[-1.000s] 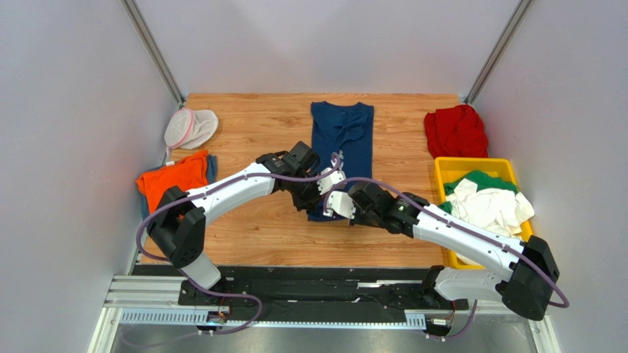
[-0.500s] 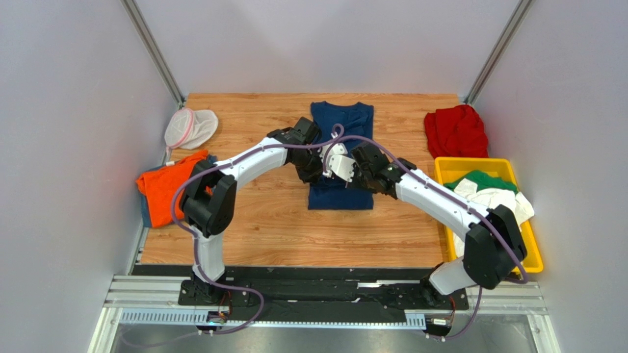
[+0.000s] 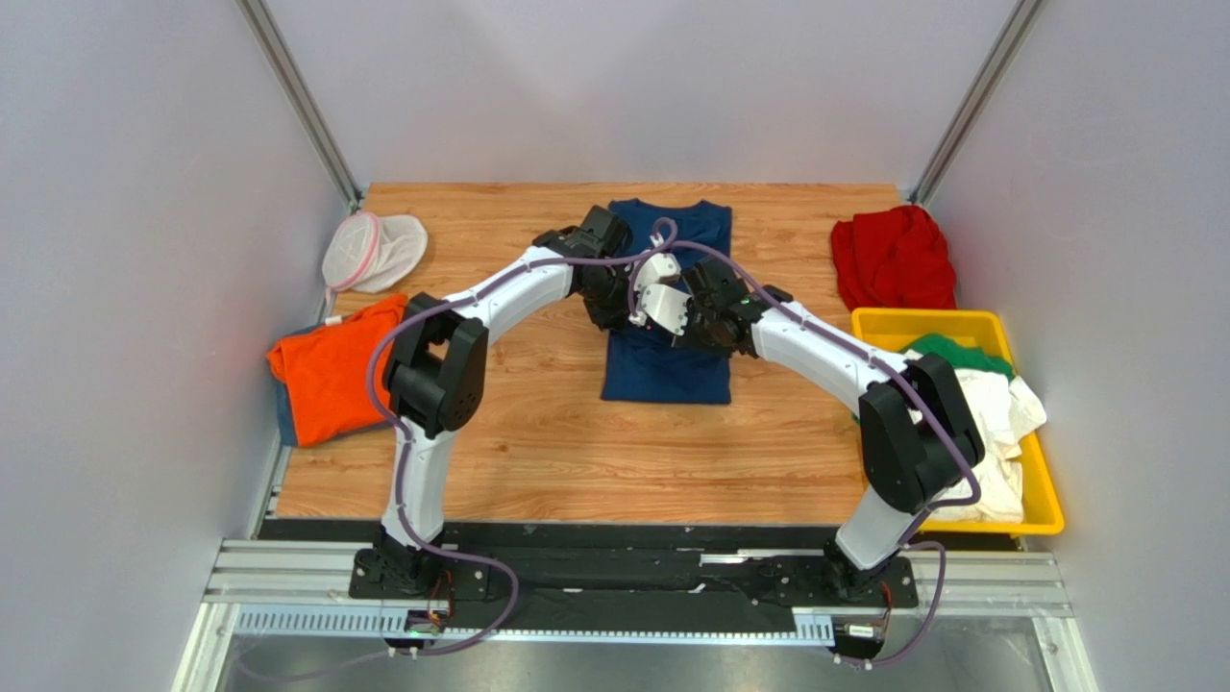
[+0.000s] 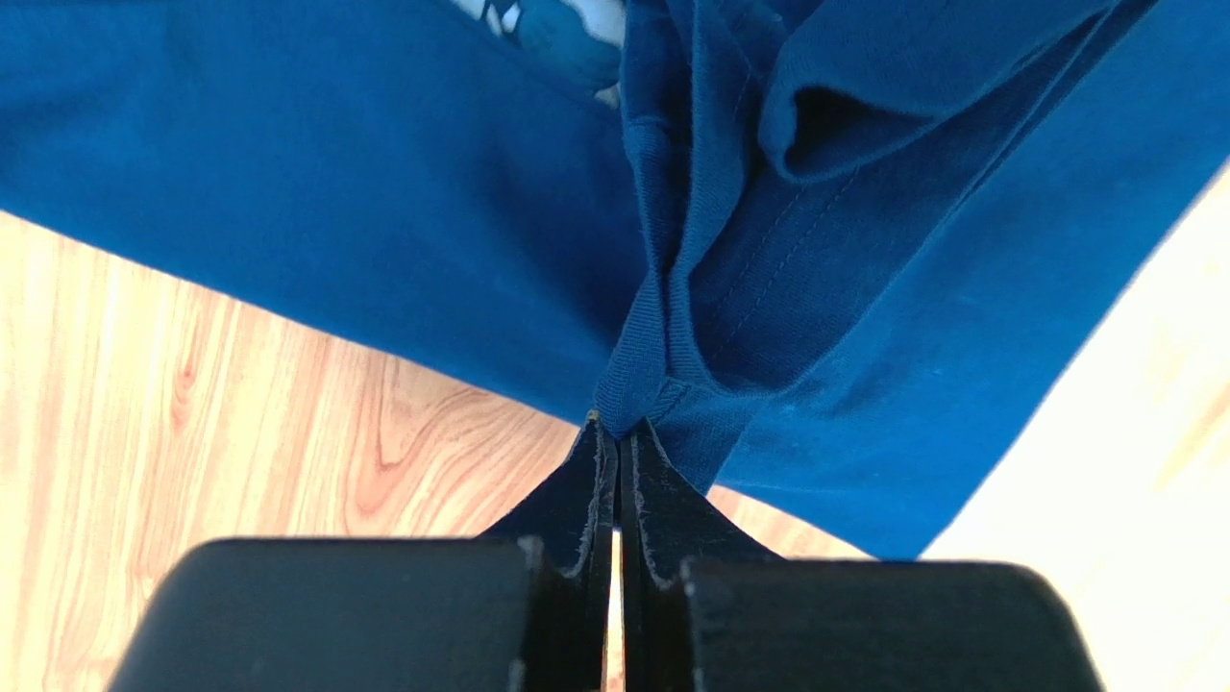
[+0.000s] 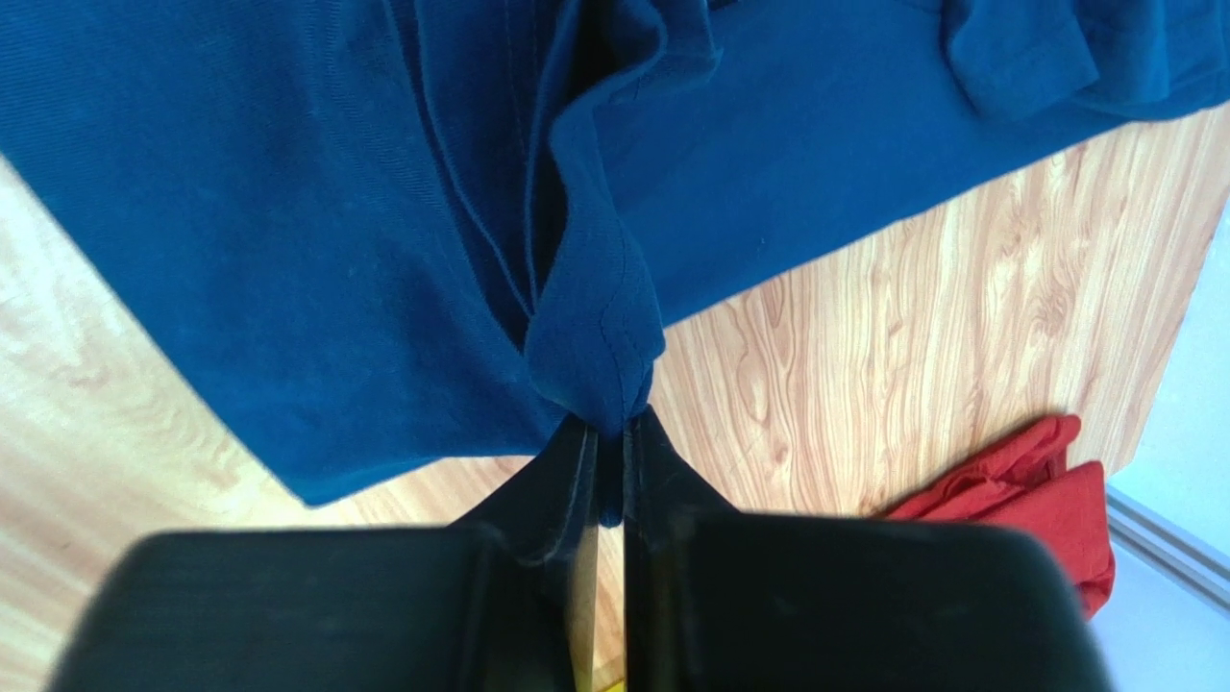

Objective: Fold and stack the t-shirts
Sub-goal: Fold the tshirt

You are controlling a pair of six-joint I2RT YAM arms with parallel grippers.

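Navy t-shirt (image 3: pixel 667 368): lies down the middle of the wooden table (image 3: pixel 491 433), reaching from the centre out toward 12 o'clock; is partly hidden under both arms; shows a sliver of pale print at 12 o'clock in the left wrist view.
Left claw (image 4: pixel 618 433): is closed tight, jaws pressed together on a stitched fold of the navy t-shirt; sits over the shirt's 9 o'clock side.
Right claw (image 5: pixel 607 426): is closed almost fully, nipping a hemmed, bunched fold of the same shirt; sits over its 3 o'clock side, just beside the left claw.
Cloth at the claws: gathers into creases that fan away from each pinch point.
Orange t-shirt (image 3: pixel 329 368): lies folded at 9 o'clock, at the table's edge, on top of a blue cloth.
Red t-shirt (image 3: pixel 892 255): lies crumpled at 2 o'clock, near the far corner.
Yellow bin (image 3: pixel 924 326): stands at 3 to 4 o'clock, just near of the red t-shirt.
White t-shirt (image 3: pixel 996 411): is heaped in the yellow bin, spilling over its rim.
Green t-shirt (image 3: pixel 946 351): peeks out at the bin's 12 o'clock end, touching the white one.
Mesh pouch (image 3: pixel 373 248): rests at 10 o'clock, pink rim showing.
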